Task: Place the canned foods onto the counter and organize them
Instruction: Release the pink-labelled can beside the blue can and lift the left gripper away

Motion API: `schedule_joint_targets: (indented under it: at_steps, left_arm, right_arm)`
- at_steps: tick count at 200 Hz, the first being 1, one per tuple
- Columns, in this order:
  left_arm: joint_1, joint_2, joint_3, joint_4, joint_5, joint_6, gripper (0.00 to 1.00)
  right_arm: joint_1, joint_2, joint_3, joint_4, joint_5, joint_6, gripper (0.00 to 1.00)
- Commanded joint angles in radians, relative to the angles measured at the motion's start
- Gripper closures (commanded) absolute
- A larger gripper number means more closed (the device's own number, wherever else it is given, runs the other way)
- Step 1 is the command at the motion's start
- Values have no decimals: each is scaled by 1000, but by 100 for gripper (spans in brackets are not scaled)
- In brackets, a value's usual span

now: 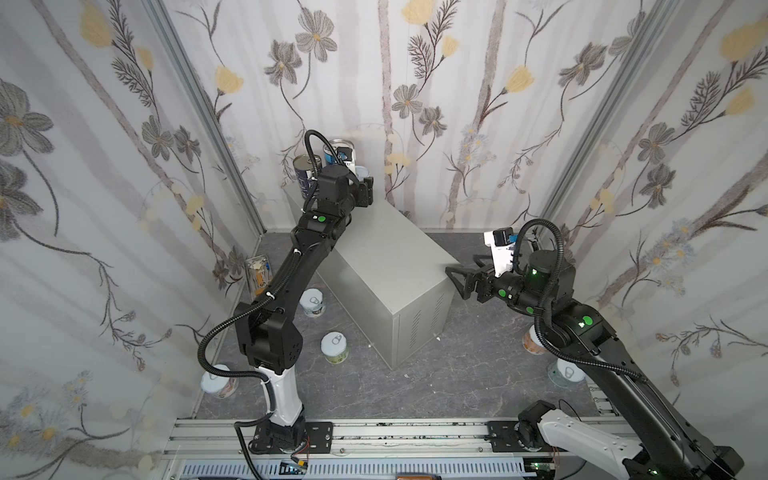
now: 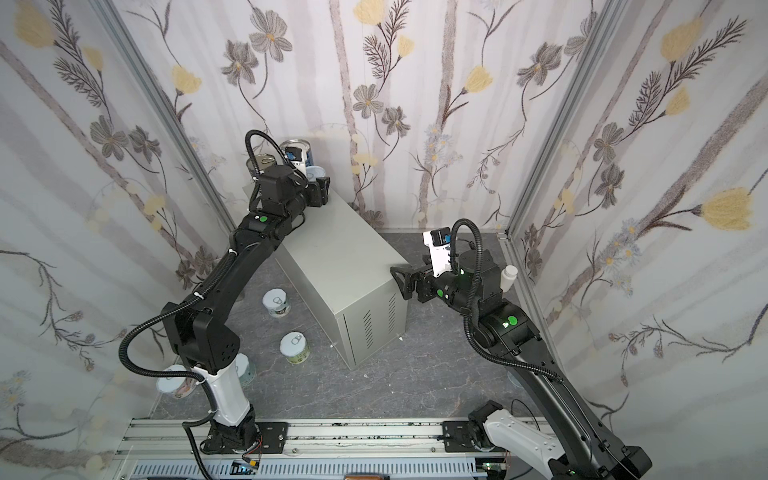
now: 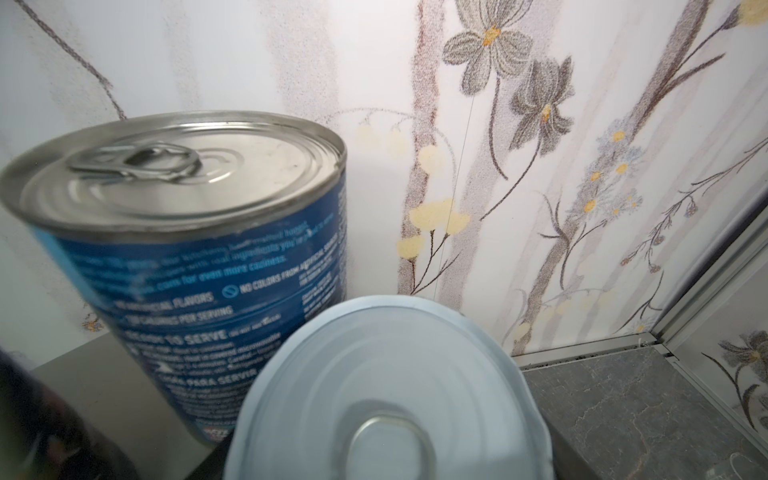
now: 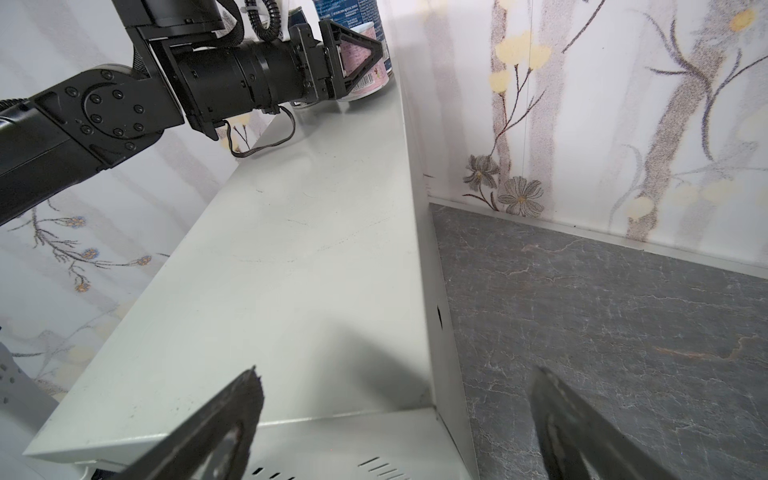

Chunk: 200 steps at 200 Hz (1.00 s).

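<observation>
Upper left of centre: left fingers (image 1: 366, 188) clasp a short can (image 4: 368, 81), apparently seated on the tabletop (image 4: 316, 249) beside a tall blue can (image 3: 208, 270); we open gently and retreat straight back. Right: right fingers (image 1: 455, 276) spread, empty.

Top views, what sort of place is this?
Probably a staged robot test booth, not a real kitchen: floral-printed wall panels, two black robot arms bolted to a slotted aluminium rail, a light grey metal cabinet as counter.

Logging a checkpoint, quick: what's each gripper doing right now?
Left gripper: closed on a short pink-labelled can at the far end of the counter.
Right gripper: open, empty.
</observation>
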<state>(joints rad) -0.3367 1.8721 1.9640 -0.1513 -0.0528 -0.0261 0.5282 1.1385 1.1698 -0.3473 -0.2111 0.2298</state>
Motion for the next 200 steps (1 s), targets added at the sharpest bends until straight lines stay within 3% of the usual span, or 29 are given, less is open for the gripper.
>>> schedule_joint_targets:
  at_steps: [1, 82, 151, 200]
  left_arm:
    - [0, 5, 11, 76, -16, 4, 35]
    - [-13, 5, -17, 73, -32, 7, 12]
    - [-79, -14, -3, 71, -94, 104, 0]
    - [-101, -54, 49, 70, -139, 132, 0]
  right_arm:
    - [1, -5, -5, 45, -10, -8, 0]
    - [0, -24, -18, 48, -12, -7, 0]
    - [1, -47, -22, 48, -1, -7, 0]
    - [1, -70, -22, 49, -2, 3, 0]
